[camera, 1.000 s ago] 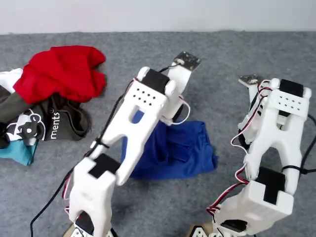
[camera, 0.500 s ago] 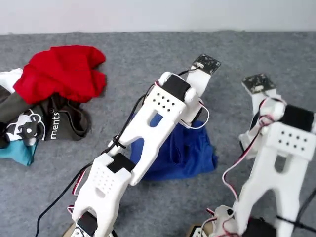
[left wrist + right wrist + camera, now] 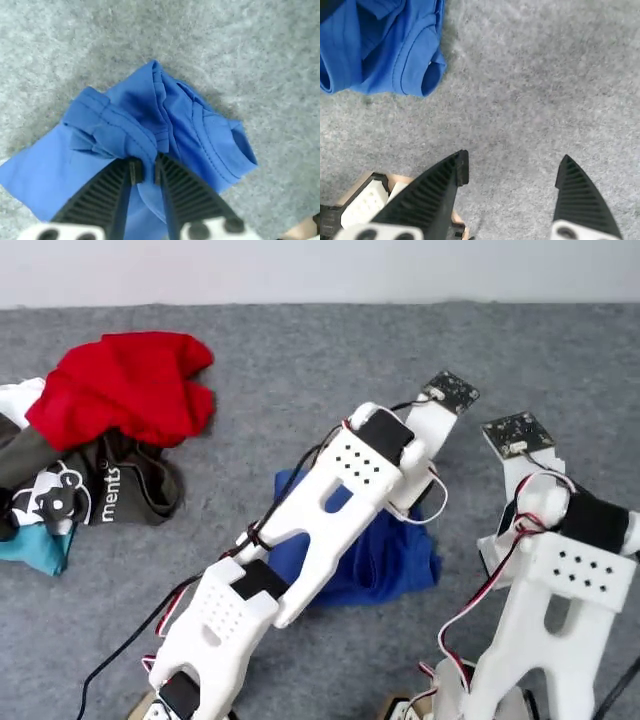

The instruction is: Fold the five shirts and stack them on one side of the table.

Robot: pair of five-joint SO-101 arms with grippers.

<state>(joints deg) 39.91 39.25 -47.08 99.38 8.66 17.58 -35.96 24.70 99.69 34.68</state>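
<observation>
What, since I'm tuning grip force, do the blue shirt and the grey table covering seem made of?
Blue shirt: soft matte knit, probably cotton jersey; it shows stitched hems and limp folds. Grey table covering: felt or low-pile carpet, going by its fuzzy, mottled fibres.

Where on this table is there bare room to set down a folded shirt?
Bare grey table lies along the far edge, between the red shirt and the arms, and at the near left, before the shirt pile. Crowded: around the blue shirt, pinched by the left tool.
</observation>
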